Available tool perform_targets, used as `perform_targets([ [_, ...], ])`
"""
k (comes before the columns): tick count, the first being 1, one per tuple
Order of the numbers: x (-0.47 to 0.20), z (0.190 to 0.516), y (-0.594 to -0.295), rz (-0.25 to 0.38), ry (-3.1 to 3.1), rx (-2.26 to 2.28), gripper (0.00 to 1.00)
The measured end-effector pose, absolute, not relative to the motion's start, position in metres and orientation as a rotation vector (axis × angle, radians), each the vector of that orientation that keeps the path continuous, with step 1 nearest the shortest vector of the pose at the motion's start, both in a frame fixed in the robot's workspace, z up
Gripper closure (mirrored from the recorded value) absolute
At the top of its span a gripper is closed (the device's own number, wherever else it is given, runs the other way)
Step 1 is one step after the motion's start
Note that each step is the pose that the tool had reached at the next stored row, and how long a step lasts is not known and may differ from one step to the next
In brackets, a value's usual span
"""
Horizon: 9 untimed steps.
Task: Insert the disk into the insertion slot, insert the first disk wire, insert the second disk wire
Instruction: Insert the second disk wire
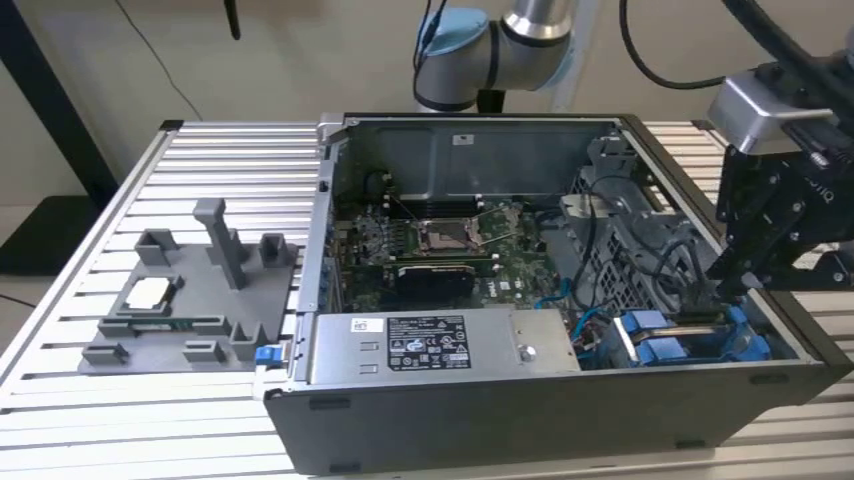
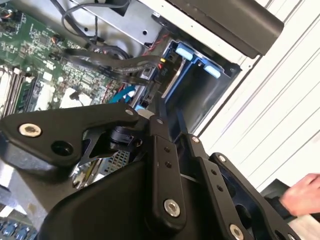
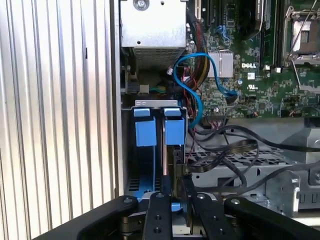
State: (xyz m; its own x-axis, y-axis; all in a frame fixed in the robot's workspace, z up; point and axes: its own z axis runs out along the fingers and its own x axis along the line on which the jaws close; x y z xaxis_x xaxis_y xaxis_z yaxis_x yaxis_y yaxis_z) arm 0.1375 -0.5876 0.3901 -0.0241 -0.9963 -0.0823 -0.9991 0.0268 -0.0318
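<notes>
The disk's blue carrier (image 1: 674,350) sits down in the insertion slot (image 1: 767,345) at the near right corner of the open computer case (image 1: 534,420). In the first wrist view its two blue tabs (image 3: 146,132) stand upright in the bay. My gripper (image 1: 727,290) hangs just above that bay, part open, with nothing between its fingers. In the first wrist view the gripper's fingers stand apart beside the carrier, and black wires (image 3: 225,150) loop away over the drive cage. The second wrist view shows the gripper (image 2: 155,112), the wires (image 2: 115,62) and the carrier (image 2: 185,50).
A silver labelled power-supply box (image 1: 427,345) fills the case's front, with the motherboard (image 1: 441,240) behind it. A grey fixture block (image 1: 187,300) lies on the slatted table (image 1: 80,400) at the exterior view's left. A person's hand (image 2: 300,195) shows near the case. A blue cable (image 3: 195,85) curves above the bay.
</notes>
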Motion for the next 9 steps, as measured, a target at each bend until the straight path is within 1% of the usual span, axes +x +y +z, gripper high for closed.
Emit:
perform_targets([
  [6,0.138,0.409,-0.588,0.055,2.195,-2.139,0.76],
  [9,0.138,0.411,-0.588,0.054,2.196,-2.140,0.76],
])
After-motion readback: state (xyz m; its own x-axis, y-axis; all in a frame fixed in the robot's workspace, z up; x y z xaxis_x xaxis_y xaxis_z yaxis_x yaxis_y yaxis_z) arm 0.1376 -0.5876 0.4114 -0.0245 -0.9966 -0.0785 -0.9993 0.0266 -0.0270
